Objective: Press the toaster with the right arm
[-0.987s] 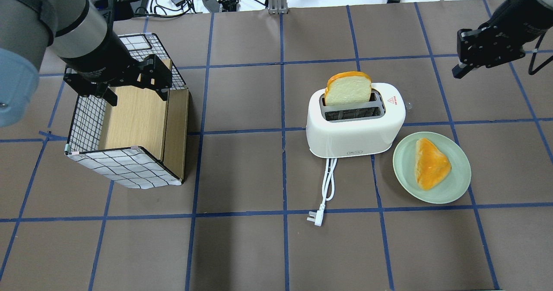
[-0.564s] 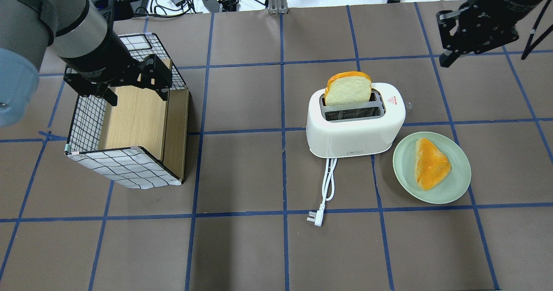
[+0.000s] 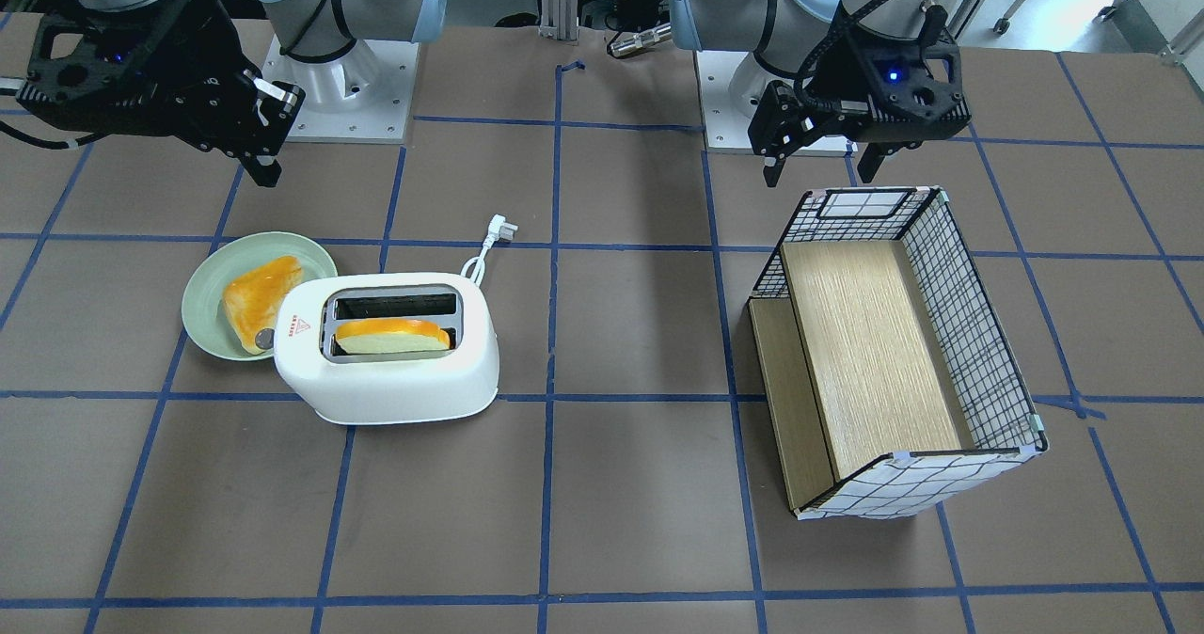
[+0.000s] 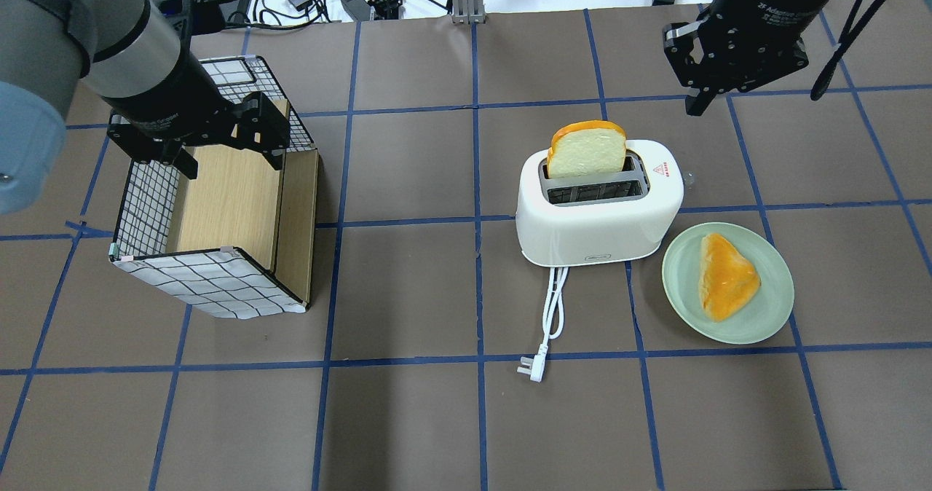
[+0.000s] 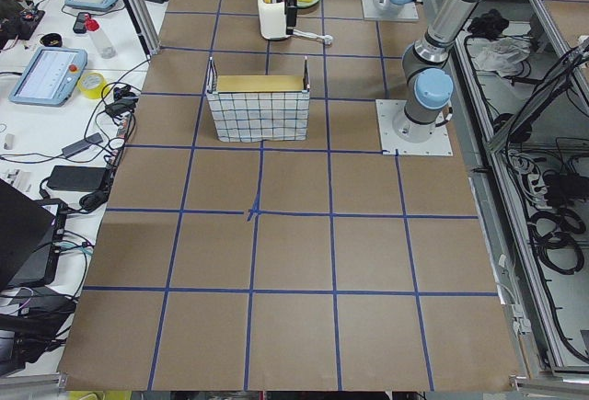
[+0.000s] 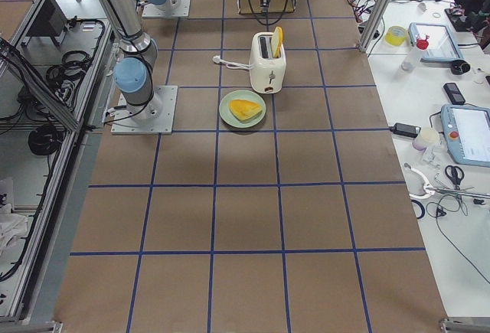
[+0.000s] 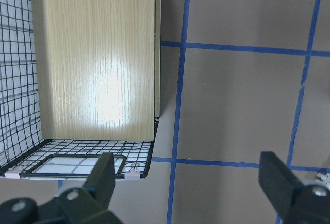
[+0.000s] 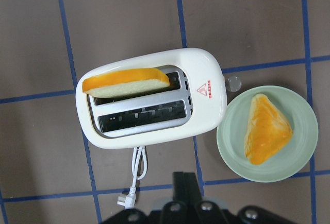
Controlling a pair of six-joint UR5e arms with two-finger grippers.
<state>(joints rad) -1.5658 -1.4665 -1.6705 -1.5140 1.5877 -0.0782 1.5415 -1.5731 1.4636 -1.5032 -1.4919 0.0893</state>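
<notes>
**Right gripper hangs off the toaster's far right corner, lever untouched**

Directions are read as a clock face on the overhead view, with 12 o'clock pointing away from the robot.

The toaster stands upright on the table, at about 2 o'clock from the table's middle, with its long side running from 9 to 3 o'clock. A slice of bread stands tall out of the slot on the 12 o'clock side. The slot on the 6 o'clock side shows its wire grid. A red triangle sticker sits on top at the 3 o'clock end, and the small grey lever pokes out of that same end. The white cord leaves the body at 6 o'clock and ends in a plug near 7 o'clock.

The right gripper hovers in the air at 1 o'clock from the toaster, apart from it. Its fingers are pressed together with nothing between them.

A pale green plate lies just beside the toaster at 4 o'clock. It carries an orange-crusted piece of bread.

Well apart at 9 o'clock sits a wire basket with a wooden floor. The left gripper hangs over its 12 o'clock end with fingers spread wide, holding nothing.
</notes>
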